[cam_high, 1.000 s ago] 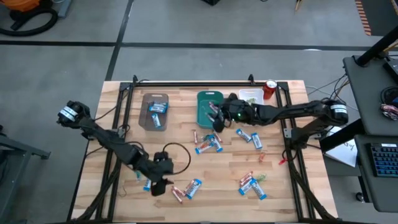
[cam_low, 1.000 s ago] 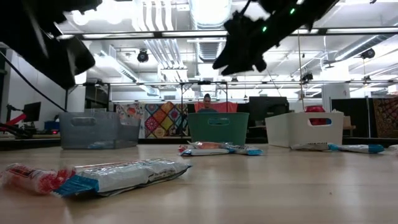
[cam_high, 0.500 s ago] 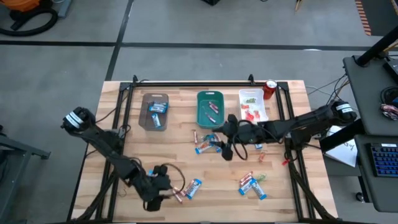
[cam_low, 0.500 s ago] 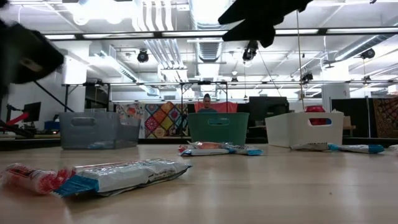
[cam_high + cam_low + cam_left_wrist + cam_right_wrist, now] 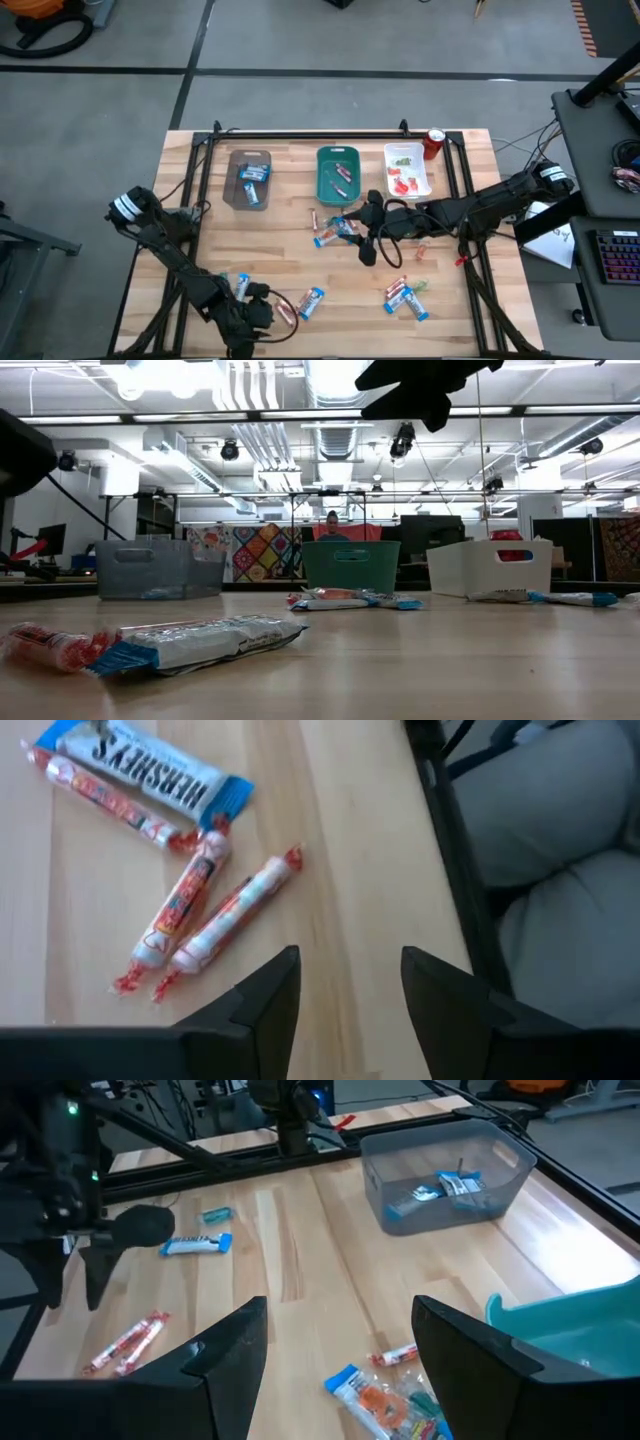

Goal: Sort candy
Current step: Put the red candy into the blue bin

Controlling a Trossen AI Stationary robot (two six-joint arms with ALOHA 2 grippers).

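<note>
Candy lies scattered on the wooden table: a cluster [image 5: 335, 230] mid-table, blue-and-white bars [image 5: 312, 302], red sticks [image 5: 285, 310] and a small blue piece [image 5: 241, 287] near the near edge, and more [image 5: 405, 295] to the right. My left gripper [image 5: 265, 313] is open low at the near edge, just left of the red sticks [image 5: 195, 910] and a blue-and-white bar [image 5: 150, 765]. My right gripper [image 5: 366, 252] is open above mid-table, beside the cluster [image 5: 385, 1395], and shows high up in the low view [image 5: 420, 385].
Three trays stand along the far side: a grey one [image 5: 249, 190] with blue bars, a teal one [image 5: 325, 180] with red sticks, and a white one [image 5: 420, 170] with red and green pieces. A red can [image 5: 434, 143] stands behind the white tray. Black rails frame the table.
My right gripper has come away from over the teal tray toward the near edge and now hangs beside the mid-table cluster. My left gripper has drawn back toward the near edge, leaving the small blue piece in plain view.
</note>
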